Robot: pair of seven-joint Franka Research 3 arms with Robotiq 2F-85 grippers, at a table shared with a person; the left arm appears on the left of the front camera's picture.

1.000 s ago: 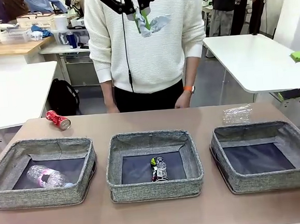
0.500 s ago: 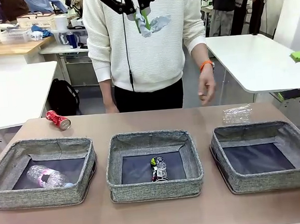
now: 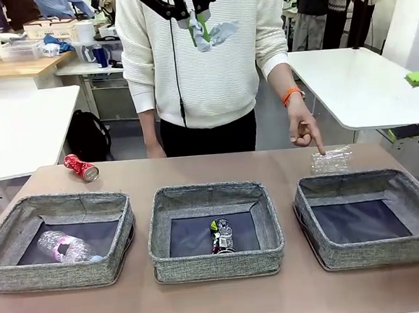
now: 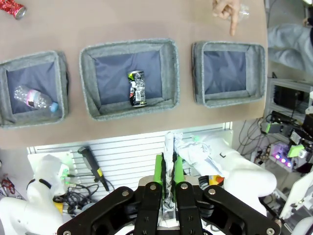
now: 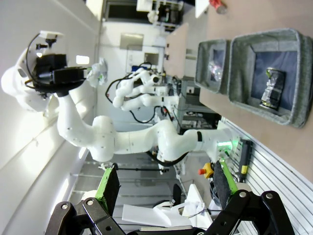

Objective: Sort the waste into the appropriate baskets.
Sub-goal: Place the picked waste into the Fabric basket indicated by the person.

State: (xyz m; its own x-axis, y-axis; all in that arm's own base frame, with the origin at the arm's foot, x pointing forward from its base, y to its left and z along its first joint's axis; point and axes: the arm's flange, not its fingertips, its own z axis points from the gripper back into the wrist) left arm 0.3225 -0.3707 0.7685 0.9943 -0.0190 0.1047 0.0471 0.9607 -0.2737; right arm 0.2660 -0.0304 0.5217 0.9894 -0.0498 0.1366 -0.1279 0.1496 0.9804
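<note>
Left claw (image 4: 168, 160) clenched on white crumpled paper wad (image 3: 218, 34), high above middle of brown desk (image 3: 196, 168). Right claw (image 5: 165, 188) released, nothing in it. Person's hand (image 3: 303, 127) pointing at crumpled clear plastic cup (image 3: 332, 160), on desk just behind right-hand grey woven fabric basket (image 3: 377, 253). Guessing cup's featherlight, springy, slick. Pinch across squashed middle, gently, or it'll pop out.

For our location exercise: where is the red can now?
Front view: the red can lies on its side on the table, far left, just beyond the left basket holding a clear bottle.
</note>
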